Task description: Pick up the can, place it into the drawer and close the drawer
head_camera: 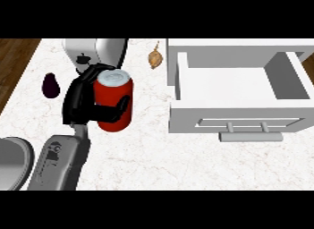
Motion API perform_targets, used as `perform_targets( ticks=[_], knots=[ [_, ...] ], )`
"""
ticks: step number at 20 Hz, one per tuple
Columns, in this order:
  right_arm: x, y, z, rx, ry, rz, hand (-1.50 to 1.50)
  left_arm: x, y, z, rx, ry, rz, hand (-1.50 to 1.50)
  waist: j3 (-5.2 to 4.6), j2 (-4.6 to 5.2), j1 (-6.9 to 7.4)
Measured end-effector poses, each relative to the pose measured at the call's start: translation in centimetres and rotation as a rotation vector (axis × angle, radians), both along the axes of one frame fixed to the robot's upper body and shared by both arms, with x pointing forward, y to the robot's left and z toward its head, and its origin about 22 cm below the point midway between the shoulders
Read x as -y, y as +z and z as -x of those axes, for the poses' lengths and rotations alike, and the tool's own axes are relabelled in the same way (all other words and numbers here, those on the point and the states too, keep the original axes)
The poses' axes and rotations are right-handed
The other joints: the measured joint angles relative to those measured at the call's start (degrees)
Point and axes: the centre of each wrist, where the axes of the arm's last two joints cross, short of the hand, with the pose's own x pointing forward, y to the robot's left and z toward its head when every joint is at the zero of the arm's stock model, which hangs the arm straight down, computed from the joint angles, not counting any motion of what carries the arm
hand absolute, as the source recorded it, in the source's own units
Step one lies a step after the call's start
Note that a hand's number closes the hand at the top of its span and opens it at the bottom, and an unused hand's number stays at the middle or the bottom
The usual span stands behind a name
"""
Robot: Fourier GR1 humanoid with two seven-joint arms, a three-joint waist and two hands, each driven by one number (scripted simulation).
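A red can [115, 92] with a silver top is held a little tilted over the white counter, left of centre. My left hand [77, 101] is shut on it from its left side: the fingers curl over the far side near the lid and the thumb [114, 108] crosses the near side. To the right stands a white drawer [185, 117], pulled open, its inside bare, with a bar handle [250, 131] on the front panel facing me. The can is left of the drawer, outside it. My right hand does not show.
A dark purple eggplant [50, 85] lies left of the hand. A grey-and-white object [96, 50] stands at the back behind the can. A brown teardrop-shaped item [156, 58] lies by the drawer's far left corner. A grey rounded shape [7, 162] fills the lower left corner.
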Motion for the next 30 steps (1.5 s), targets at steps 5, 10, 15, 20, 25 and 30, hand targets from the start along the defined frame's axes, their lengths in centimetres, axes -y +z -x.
perform_targets(
  ticks=[5,10,15,20,25,30],
  knots=[
    [0.4,0.2,-0.3,-0.001,-0.003,-0.003,-1.50,3.7,4.4,-1.5,0.002,-0.041,-0.014,1.50,0.00,0.04,-0.17],
    [0.2,0.0,-0.2,0.003,-0.010,0.004,-1.50,7.3,8.2,-2.8,0.024,-0.067,-0.040,1.50,0.01,0.09,-0.41],
    [0.5,-0.4,-0.3,0.004,-0.005,0.005,-1.50,10.6,11.5,-4.2,0.054,-0.083,-0.064,1.50,0.02,0.15,-0.66],
    [0.5,-0.1,-0.3,-0.001,-0.001,0.009,-1.50,13.6,14.5,-5.2,0.055,-0.089,-0.070,1.50,0.01,0.17,-0.91],
    [0.6,-0.3,-0.5,-0.001,-0.001,0.010,-1.50,16.1,16.7,-6.4,0.051,-0.085,-0.079,1.50,0.02,0.27,-1.26],
    [0.3,-0.6,-0.8,0.004,0.004,0.004,-1.50,18.0,17.9,-7.5,0.038,-0.087,-0.107,1.50,0.04,0.39,-1.65]
  ],
)
